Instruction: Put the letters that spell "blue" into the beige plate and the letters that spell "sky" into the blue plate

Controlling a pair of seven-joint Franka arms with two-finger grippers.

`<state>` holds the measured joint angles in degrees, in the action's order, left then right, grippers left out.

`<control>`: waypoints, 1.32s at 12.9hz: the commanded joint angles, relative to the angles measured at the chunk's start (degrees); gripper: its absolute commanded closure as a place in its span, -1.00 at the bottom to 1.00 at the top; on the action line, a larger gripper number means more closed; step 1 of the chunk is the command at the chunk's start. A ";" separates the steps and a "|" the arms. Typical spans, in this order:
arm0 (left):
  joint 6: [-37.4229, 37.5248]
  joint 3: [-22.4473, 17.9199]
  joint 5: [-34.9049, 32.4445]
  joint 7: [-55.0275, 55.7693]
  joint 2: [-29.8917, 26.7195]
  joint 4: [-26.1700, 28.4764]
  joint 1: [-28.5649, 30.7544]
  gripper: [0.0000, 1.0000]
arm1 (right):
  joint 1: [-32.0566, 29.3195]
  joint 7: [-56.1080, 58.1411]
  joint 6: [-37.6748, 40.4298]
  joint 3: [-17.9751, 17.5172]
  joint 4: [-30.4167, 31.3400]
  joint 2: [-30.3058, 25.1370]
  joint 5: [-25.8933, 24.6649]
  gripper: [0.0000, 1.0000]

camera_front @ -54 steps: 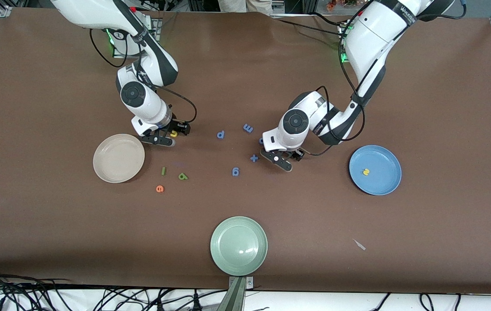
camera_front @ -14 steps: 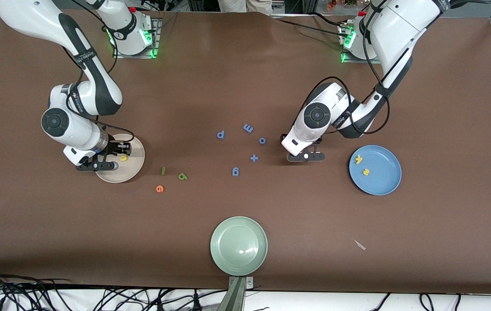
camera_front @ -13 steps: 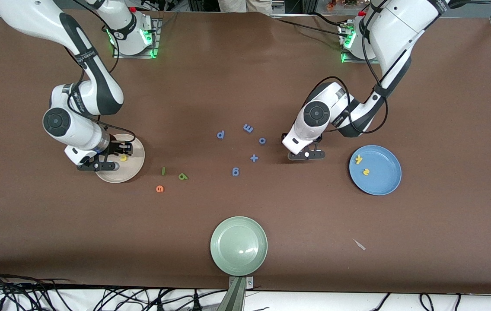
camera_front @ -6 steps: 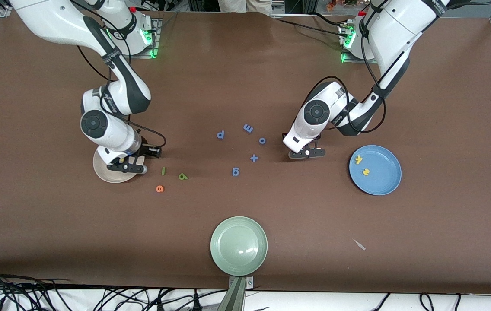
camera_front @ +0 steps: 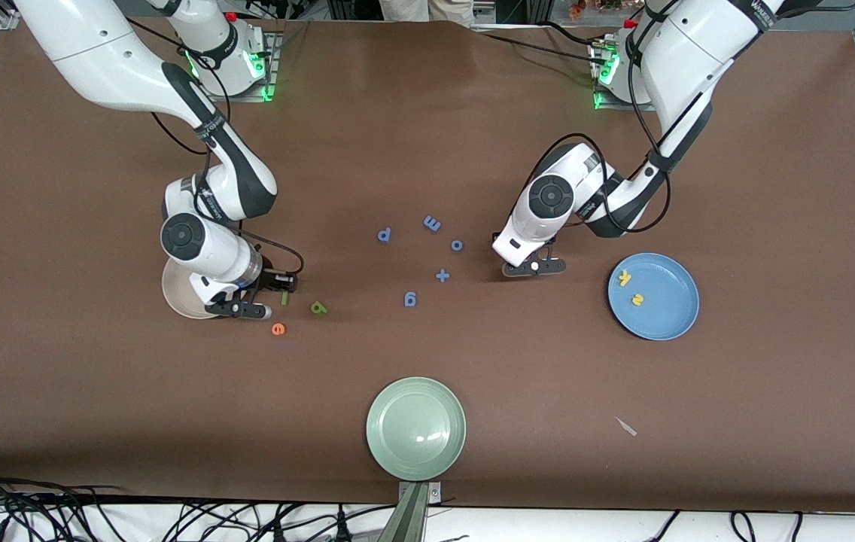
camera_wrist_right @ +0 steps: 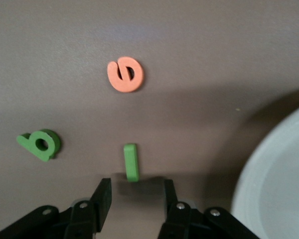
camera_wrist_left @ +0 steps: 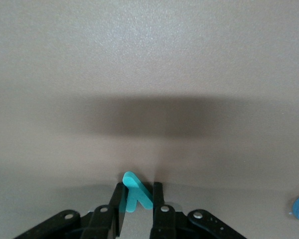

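Brown counter (camera_front: 427, 135) | your right claw (camera_wrist_right: 133, 196), jaws parted, stands beside beige plate (camera_front: 171, 295), green l (camera_wrist_right: 131, 162) lengthwise just ahead between them | left claw (camera_wrist_left: 137, 211) pinches teal y (camera_wrist_left: 134, 191), blue plate (camera_front: 664, 316) near.

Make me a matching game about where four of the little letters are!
Letters:
1. teal y
2. yellow k
3. green l
4. orange e

Places:
A. lying in the blue plate
B. on the table, just ahead of the open right claw
C. pinched in the shut left claw
D. on the table, nearer the front camera than the olive b

Pairs: 1-C, 2-A, 3-B, 4-D
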<state>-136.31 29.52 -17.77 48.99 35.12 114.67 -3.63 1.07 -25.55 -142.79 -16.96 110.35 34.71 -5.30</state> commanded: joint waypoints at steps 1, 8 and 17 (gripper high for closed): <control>0.16 0.36 -1.92 -0.03 -0.49 0.46 1.16 0.76 | 0.43 -1.17 -1.08 0.08 -2.07 1.94 -2.25 0.02; 18.25 0.36 -0.87 -18.71 -6.73 -6.64 7.13 0.77 | 0.60 -0.99 -1.44 0.78 -1.89 2.12 -4.28 0.86; 13.64 -0.69 -6.48 -49.41 -2.70 -8.15 23.92 0.76 | 0.08 13.31 12.61 6.13 -1.98 -7.45 -4.28 0.84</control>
<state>-120.02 28.28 -21.05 2.35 29.69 106.90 18.68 1.03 -16.24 -132.96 -12.52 107.78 29.61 -9.25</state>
